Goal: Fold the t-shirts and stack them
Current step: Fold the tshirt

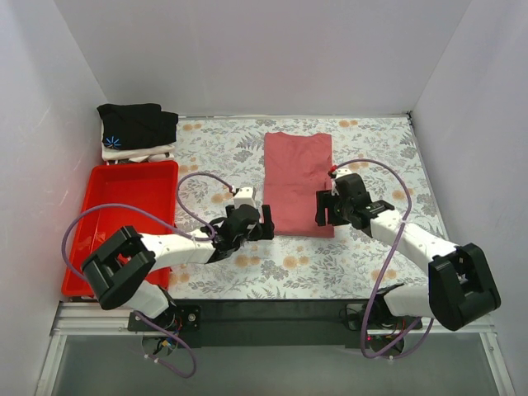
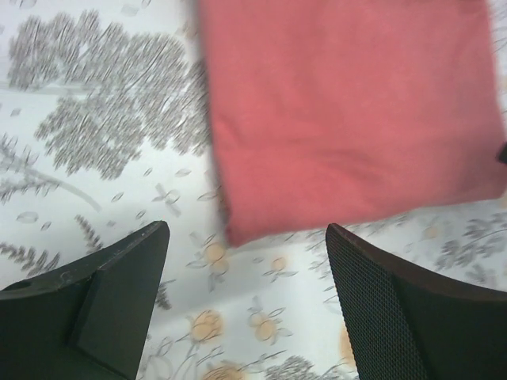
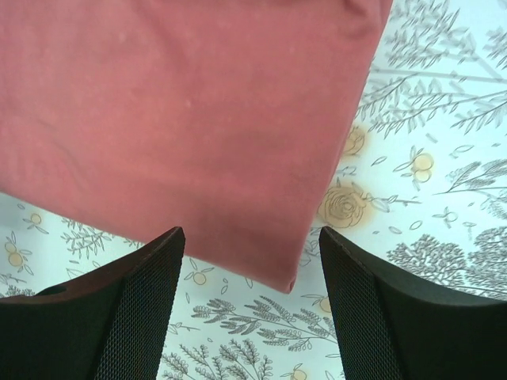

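Note:
The salmon-red t-shirt (image 1: 298, 181) lies folded into a long rectangle in the middle of the floral tablecloth. My left gripper (image 1: 266, 223) is open and empty, just off the shirt's near left corner (image 2: 238, 233). My right gripper (image 1: 325, 208) is open and empty over the shirt's near right corner (image 3: 289, 279). The black t-shirt with a blue starburst (image 1: 136, 125) lies folded on top of a white t-shirt (image 1: 140, 153) at the far left corner.
A red plastic tray (image 1: 89, 216) sits at the left, beside the left arm. White walls close the table on three sides. Purple cables loop over both arms.

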